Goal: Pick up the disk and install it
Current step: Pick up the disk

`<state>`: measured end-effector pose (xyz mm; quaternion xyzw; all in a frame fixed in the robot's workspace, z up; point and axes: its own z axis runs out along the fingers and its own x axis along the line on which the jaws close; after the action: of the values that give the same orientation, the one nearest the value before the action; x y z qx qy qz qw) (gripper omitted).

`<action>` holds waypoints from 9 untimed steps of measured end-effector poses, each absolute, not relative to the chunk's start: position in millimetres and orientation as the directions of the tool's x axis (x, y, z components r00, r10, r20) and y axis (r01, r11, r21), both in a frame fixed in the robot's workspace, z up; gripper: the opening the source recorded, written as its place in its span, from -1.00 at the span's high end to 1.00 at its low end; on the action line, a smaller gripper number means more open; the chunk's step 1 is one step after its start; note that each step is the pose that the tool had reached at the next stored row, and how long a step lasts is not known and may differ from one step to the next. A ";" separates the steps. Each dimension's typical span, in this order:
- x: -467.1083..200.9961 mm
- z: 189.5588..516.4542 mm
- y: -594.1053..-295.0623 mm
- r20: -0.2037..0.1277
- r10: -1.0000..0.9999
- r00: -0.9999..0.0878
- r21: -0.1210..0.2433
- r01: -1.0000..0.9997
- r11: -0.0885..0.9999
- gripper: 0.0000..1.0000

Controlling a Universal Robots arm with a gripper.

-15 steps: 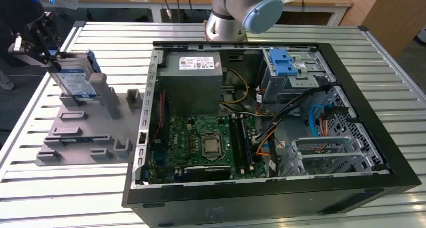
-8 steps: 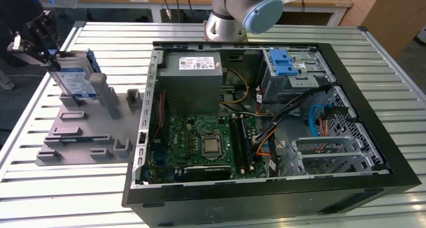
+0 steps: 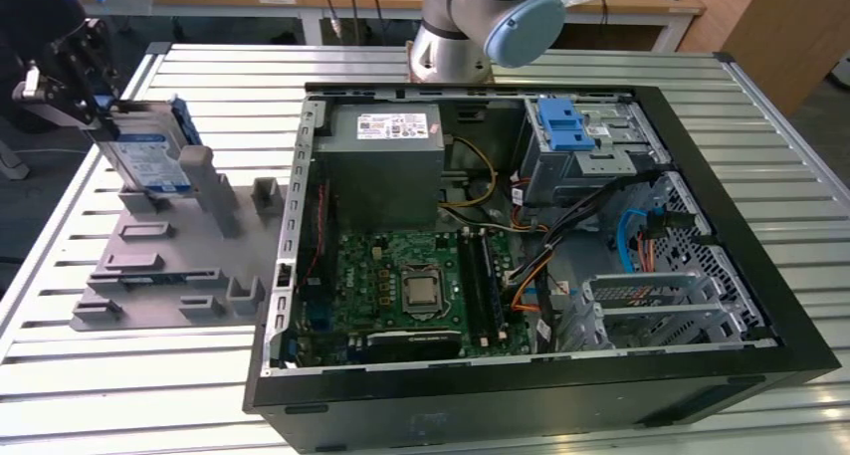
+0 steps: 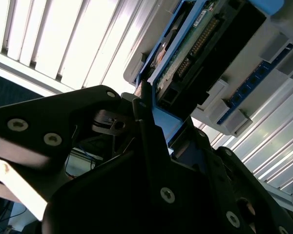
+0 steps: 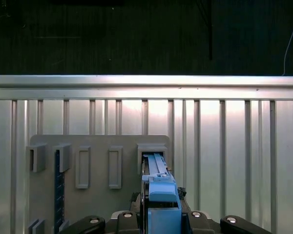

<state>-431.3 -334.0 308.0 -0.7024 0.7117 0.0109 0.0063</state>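
The disk (image 3: 143,156), a flat metal drive with a blue-and-white label and a blue frame, stands nearly upright at the far end of a grey slotted holder (image 3: 159,276) at the exterior view's left. My gripper (image 3: 106,112) reaches it from the left and is shut on its upper end. In the second wrist view the black fingers (image 4: 141,114) clamp the blue frame edge of the disk (image 4: 195,44). In the first wrist view the disk (image 5: 158,195) rises edge-on from my gripper (image 5: 161,214), over the holder (image 5: 97,141).
An open black computer case (image 3: 718,176) lies on the slatted metal table (image 3: 133,395) at the exterior view's right. It holds a motherboard, cables and a drive bay with a blue latch (image 3: 571,126) at its back, right of the middle. The arm's base (image 3: 452,47) stands behind it.
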 end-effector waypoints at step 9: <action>-431.3 311.6 -334.0 -0.024 -1.000 -0.013 0.007 -1.000 0.013 0.27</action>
<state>-431.3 -334.0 311.6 -0.7024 0.7116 0.0108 0.0063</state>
